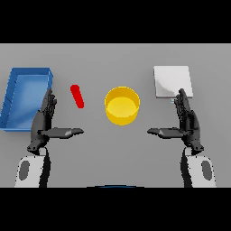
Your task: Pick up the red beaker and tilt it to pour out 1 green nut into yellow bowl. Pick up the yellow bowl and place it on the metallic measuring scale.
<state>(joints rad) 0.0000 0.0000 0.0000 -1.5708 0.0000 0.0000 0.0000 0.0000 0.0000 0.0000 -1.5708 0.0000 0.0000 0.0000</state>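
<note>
the left hand (pixel 45 122) and right hand (pixel 186 121) are held flat above the table (pixel 94 149), fingers straight, thumbs turned inward, nothing grasped. the yellow bowl (pixel 122 105) is seen between them, the red beaker (pixel 77 96) to its left, the metallic scale (pixel 173 81) behind the right hand, a blue tray (pixel 26 97) at far left.

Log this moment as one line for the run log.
left hand open, idle | right hand open, idle | red beaker untouched on table | round yellow bowl between hands | flat metallic measuring scale bare

The left hand (pixel 45 119) covers part of the blue tray's (pixel 27 76) near right rim. The right hand's fingertips (pixel 182 95) overlap the scale's (pixel 171 79) near edge. The red beaker (pixel 77 96) is too small to show any contents.
</note>
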